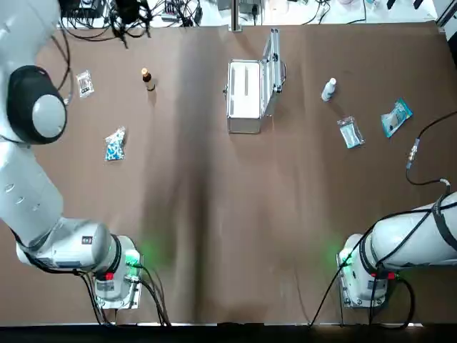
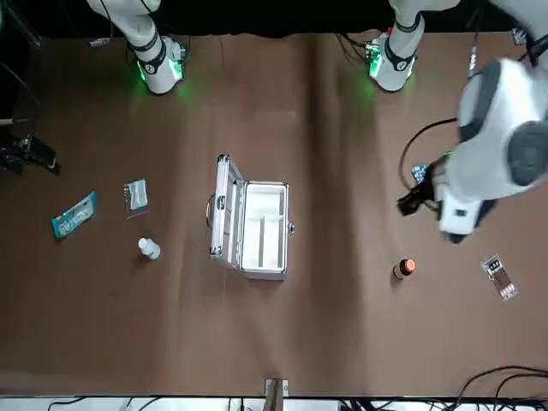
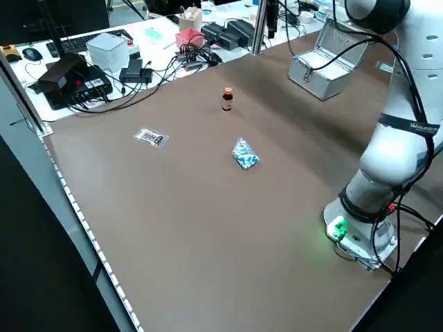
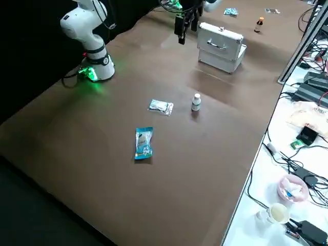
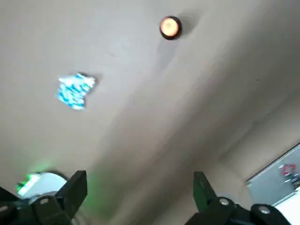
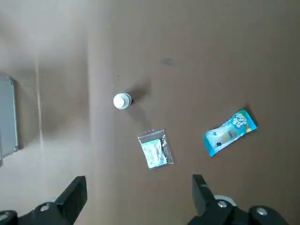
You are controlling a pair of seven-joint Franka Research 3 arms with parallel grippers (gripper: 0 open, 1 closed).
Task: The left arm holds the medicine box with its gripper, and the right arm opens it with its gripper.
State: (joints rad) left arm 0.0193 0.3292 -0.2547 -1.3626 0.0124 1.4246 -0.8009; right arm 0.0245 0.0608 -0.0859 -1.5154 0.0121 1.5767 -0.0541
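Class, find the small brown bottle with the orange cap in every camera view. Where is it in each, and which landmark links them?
Top view: bottle in the upper left.
Front view: bottle in the lower right.
Left side view: bottle upper middle.
Right side view: bottle top right.
Left wrist view: bottle, apart from the blue packet.
Right wrist view: not in it.
Landmark: the open medicine box; the bottle stands to its left-arm side.
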